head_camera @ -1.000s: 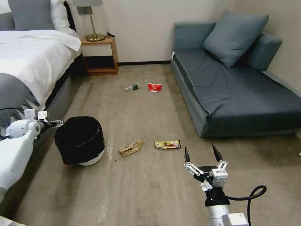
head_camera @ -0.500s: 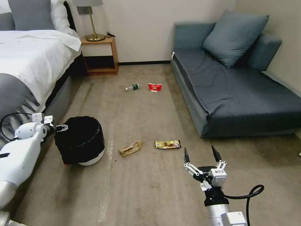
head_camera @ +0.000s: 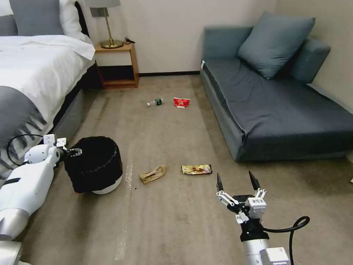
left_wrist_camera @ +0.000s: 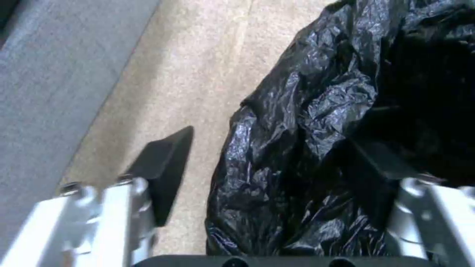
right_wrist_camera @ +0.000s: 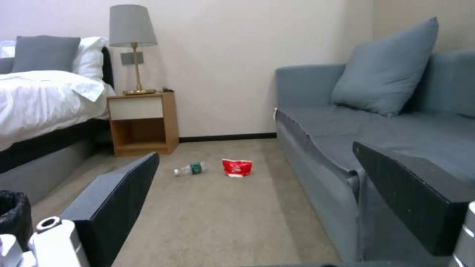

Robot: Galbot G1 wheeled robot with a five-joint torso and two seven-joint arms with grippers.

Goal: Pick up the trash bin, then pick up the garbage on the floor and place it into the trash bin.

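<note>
Trash bin (head_camera: pixel 94 164) is standing on the carpet (head_camera: pixel 165 221) at about 9 o'clock from the middle of the head view, close to the foot of the bed (head_camera: pixel 33 81). Its black bag liner is covering the rim and sides, and a pale base with a reddish edge is showing at the bottom.

The left gripper (head_camera: pixel 75 151) is reaching to the bin rim on the side nearest the bed. In the left wrist view its fingers are spread apart: one finger (left_wrist_camera: pixel 166 167) is hanging outside over the carpet, the other one is sitting inside the dark opening, and the crinkled liner (left_wrist_camera: pixel 292 122) is lying between them. They are not clenched on the rim.

The right gripper (head_camera: pixel 236 181) is hovering over bare carpet at about 5 o'clock, with its two black fingers wide apart and holding nothing.

The garbage is lying on the floor. The brown paper bag (head_camera: pixel 153 173) is just at 3 o'clock of the bin, and the gold wrapper (head_camera: pixel 196 169) is lying near it, further to 3 o'clock. The small bottle (head_camera: pixel 154 102) and the red packet (head_camera: pixel 181 102) are lying side by side well apart from them, toward 12 o'clock, between the nightstand (head_camera: pixel 117 66) and the sofa (head_camera: pixel 272 99).
</note>
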